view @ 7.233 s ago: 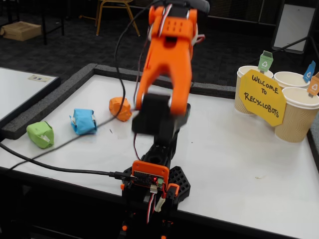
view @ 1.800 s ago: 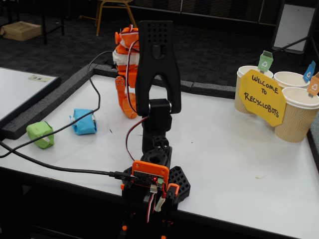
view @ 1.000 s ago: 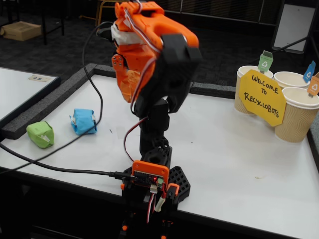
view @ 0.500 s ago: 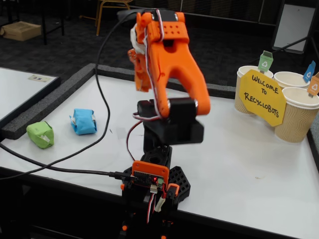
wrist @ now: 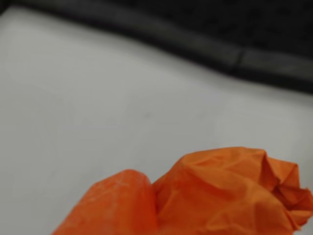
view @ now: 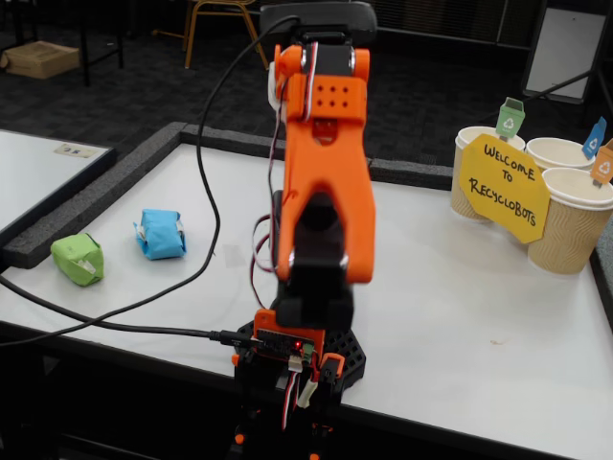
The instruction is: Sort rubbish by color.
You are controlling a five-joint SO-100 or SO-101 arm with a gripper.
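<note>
In the wrist view the orange wad (wrist: 234, 191) filled the lower right of the frame, a crumpled paper lump held well above the white table (wrist: 98, 107), with the table's dark foam border running across the far side. Pressed against its left side was a rounded orange finger (wrist: 115, 205) of the gripper (wrist: 151, 215); only that one finger could be seen, so the wad appeared held in the pincer, though the second finger was out of frame.

In the fixed view the arm (view: 321, 192) stood upright over its base near the front edge of the table (view: 460, 316), its orange upper link facing the camera and hiding the gripper and the orange wad behind it. A black cable looped from the arm's top down to the table's near left.

The other two pieces of rubbish lay on the left part of the table, well apart from the arm. The light blue wad (view: 160, 234) sat farther in, and the green wad (view: 78, 259) lay just to its left, close to the dark border.

At the far right of the table stood three beige paper cups (view: 575, 230) with small coloured flags, fronted by a yellow sign (view: 503, 187) reading "Welcome to Recyclobots".
</note>
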